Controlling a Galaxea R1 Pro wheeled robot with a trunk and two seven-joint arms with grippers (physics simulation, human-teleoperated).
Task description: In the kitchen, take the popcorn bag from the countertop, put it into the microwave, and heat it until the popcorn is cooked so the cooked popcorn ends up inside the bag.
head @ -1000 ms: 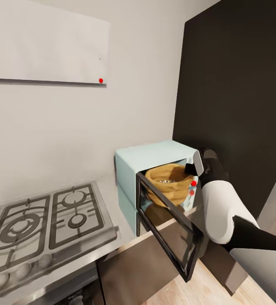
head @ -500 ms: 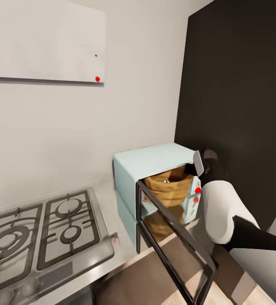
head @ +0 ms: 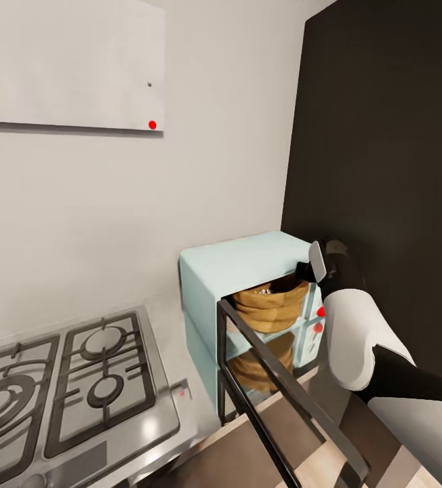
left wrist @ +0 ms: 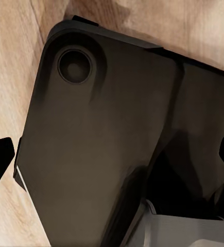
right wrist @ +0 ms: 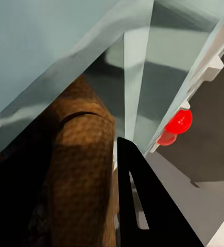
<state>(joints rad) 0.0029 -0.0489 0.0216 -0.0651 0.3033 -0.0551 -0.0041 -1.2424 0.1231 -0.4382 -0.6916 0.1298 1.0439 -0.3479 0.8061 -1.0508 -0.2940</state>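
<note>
The pale-blue microwave [head: 238,268] stands on the countertop [head: 163,318] against the wall, its dark-framed glass door [head: 275,390] swung open toward me. Inside it sits the tan burlap popcorn bag [head: 272,303], with whitish popcorn [head: 264,291] showing at its rolled rim. My right arm [head: 350,332] reaches to the microwave's right front corner, beside its red light [head: 320,312]. In the right wrist view one dark finger [right wrist: 142,206] lies next to the popcorn bag [right wrist: 75,170], and the other finger is hidden. My left gripper [left wrist: 112,159] hangs open over my dark base.
A steel gas hob [head: 72,386] takes up the countertop to the microwave's left. A white slanted hood [head: 65,61] hangs on the wall above it. A tall dark cabinet [head: 384,169] rises right of the microwave. Pale wood floor [left wrist: 19,46] lies below.
The camera has moved: the hob has slid left and down in the picture. The open door now reaches further down in the picture. My right arm stays beside the microwave.
</note>
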